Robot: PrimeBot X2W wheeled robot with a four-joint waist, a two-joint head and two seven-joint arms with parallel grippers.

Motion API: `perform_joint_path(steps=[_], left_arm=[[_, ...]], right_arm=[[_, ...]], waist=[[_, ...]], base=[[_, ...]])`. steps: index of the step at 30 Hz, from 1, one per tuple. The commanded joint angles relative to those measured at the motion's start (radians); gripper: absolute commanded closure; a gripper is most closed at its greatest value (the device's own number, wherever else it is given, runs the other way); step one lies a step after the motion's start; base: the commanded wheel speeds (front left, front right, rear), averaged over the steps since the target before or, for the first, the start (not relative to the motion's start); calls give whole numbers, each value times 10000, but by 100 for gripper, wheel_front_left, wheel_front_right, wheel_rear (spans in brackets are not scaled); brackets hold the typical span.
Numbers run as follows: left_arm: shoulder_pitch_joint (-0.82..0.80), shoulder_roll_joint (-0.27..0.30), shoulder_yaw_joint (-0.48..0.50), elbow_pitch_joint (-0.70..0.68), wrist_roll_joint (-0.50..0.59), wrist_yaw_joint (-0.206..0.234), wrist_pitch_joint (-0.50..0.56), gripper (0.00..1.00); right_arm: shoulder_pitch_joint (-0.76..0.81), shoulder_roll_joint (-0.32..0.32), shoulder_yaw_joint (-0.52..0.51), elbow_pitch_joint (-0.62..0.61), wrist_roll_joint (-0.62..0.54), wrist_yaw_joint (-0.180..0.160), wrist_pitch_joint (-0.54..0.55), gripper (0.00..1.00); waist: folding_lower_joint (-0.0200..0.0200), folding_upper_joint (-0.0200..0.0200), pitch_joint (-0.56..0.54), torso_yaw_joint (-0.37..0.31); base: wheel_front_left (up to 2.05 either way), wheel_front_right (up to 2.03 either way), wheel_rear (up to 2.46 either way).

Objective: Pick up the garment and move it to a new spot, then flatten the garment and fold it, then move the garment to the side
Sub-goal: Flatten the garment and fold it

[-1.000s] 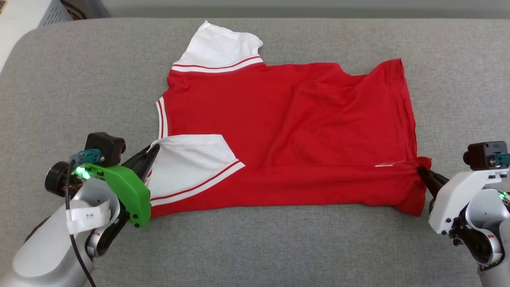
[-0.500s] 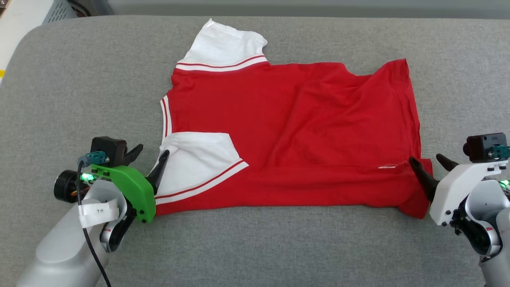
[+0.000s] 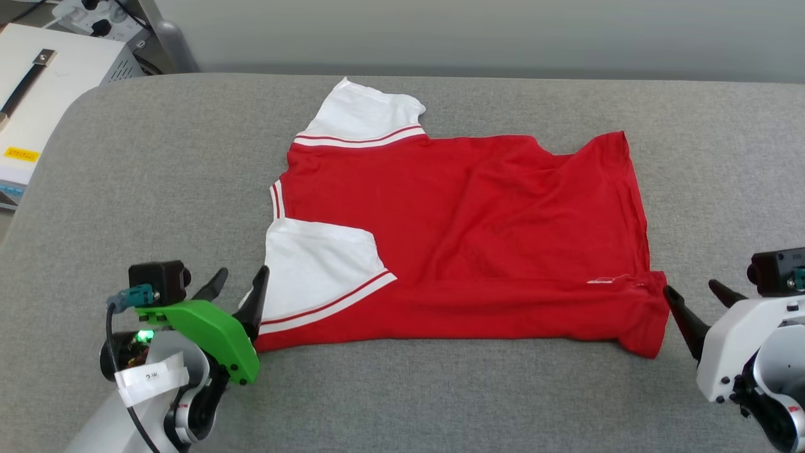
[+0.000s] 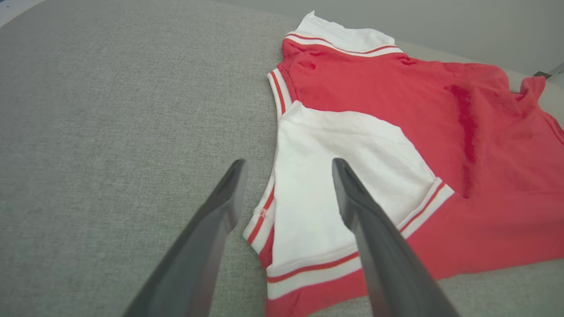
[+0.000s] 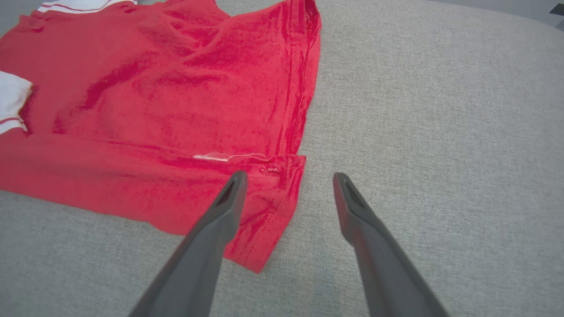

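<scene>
The garment (image 3: 465,233), a red T-shirt with white sleeves and striped trim, lies spread on the grey cushioned surface (image 3: 157,189), its near edge folded over so one white sleeve lies on the red body. My left gripper (image 3: 240,282) stands open at the shirt's near-left corner, beside the folded sleeve (image 4: 335,176), holding nothing. At the near-right hem corner (image 5: 273,202) my right gripper (image 3: 692,290) is open too, one finger over the hem in the right wrist view, the other over bare cushion. No lettering shows on the upturned side.
A white box-like unit (image 3: 44,94) with a yellow label stands off the cushion's far-left edge, cables behind it. A grey wall runs along the back. Bare cushion (image 3: 415,390) stretches in front of the shirt and to both sides.
Both grippers were shut on the shirt's near corners a second ago; they have opened and let go, drawing back slightly. The head camera has tilted up, shifting the whole picture downward.
</scene>
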Motion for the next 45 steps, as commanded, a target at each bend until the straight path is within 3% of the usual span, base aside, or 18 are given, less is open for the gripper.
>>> perform_joint_path(steps=[1,7,13,17,23,24,25,26,33,45], left_arm=[[388,65,79,-381,-279,245,231,0],[1454,524,-65,-1952,-632,1278,1544,0],[1692,986,-164,-2454,-372,2224,2222,0],[1640,1061,-156,-2332,-278,2568,2388,0],[1545,1096,-525,-1783,-101,2559,2786,0],[1544,1050,-615,-1695,-166,2480,2949,53],[1532,1010,-674,-1633,-199,2405,3020,64],[1512,961,-726,-1557,-234,2309,3060,100],[1388,770,-669,-1548,-335,1835,2612,100],[1379,1261,-467,-3626,25,2140,2288,100]], right_arm=[[304,172,-84,-253,-127,-9,258,0],[836,769,-416,-1141,-414,-9,901,0],[898,1096,-391,-1547,-636,-9,1118,0],[849,1184,-376,-1638,-702,-9,1124,0],[742,1224,-355,-1638,-769,-9,1064,0],[734,1227,-370,-1631,-781,-9,1062,0],[731,1224,-375,-1621,-794,-9,1069,0],[731,1215,-377,-1606,-809,-9,1077,0],[736,1082,-470,-1398,-855,-9,1259,0],[258,1252,-625,-36,-1238,-9,1992,0]], waist=[[0,0,3,-28],[0,0,193,-177],[0,0,538,-434],[0,0,753,-577],[0,0,993,-716],[0,0,1015,-717],[0,0,1025,-716],[0,0,1023,-708],[0,0,735,-402],[0,0,630,223]], base=[[0,0,0],[0,0,0],[0,0,0],[0,0,0],[0,0,0],[0,0,0],[0,0,0],[0,0,0],[0,0,0],[0,0,0]])
